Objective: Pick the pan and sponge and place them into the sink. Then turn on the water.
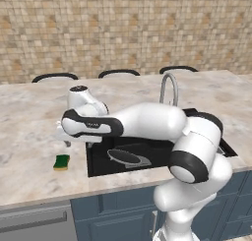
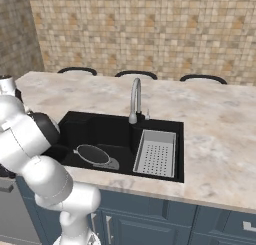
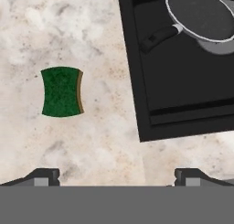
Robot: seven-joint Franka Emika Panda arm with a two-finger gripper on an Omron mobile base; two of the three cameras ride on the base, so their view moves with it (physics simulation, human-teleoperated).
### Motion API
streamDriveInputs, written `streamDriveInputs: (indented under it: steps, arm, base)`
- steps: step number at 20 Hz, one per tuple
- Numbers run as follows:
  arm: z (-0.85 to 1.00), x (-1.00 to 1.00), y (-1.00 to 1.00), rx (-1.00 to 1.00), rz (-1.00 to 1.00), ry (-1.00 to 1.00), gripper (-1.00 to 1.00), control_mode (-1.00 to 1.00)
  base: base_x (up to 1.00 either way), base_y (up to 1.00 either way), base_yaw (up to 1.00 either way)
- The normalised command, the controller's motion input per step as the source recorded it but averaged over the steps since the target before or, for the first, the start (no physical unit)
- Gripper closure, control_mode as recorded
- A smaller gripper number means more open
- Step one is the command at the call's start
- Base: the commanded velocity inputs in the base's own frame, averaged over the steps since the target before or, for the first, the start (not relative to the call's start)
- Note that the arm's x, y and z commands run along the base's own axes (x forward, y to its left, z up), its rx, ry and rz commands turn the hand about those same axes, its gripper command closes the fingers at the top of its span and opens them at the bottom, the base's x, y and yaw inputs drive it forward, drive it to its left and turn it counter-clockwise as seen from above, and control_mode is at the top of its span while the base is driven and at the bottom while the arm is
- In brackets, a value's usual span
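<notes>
Sponge [image 3: 61, 91] beyond open jaws, off-centre

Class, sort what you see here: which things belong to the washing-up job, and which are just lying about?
Job:
pan, lying in the sink
sponge, on the counter
faucet
gripper, open

Lying about:
drainer tray
chair backs

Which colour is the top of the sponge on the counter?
Dark green; the sponge has a yellowish edge, clearest in the hand view.
</notes>
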Motion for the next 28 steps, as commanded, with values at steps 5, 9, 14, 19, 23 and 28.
streamDriveInputs:
  steps: [5,9,14,19,23,28]
  arm:
    - [0.00,-0.01,0.19,0.00,0.04,0.00,-1.00,-1.00]
    - [-0.03,0.04,0.12,0.00,0.05,-0.02,-1.00,-1.00]
    - [-0.02,0.02,0.15,0.00,0.04,-0.02,-1.00,-1.00]
    - [-0.05,0.01,0.19,0.00,0.02,-0.02,-1.00,-1.00]
    - [-0.07,0.12,0.13,0.00,0.03,-0.02,-1.00,-1.00]
    - [-0.07,0.15,0.03,0.00,0.03,-0.02,-1.00,-1.00]
  base:
    - [0.00,0.00,0.00]
    - [0.00,0.00,0.00]
    - [0.00,0.00,0.00]
    - [0.00,0.00,0.00]
    - [0.00,0.00,0.00]
    - [0.00,0.00,0.00]
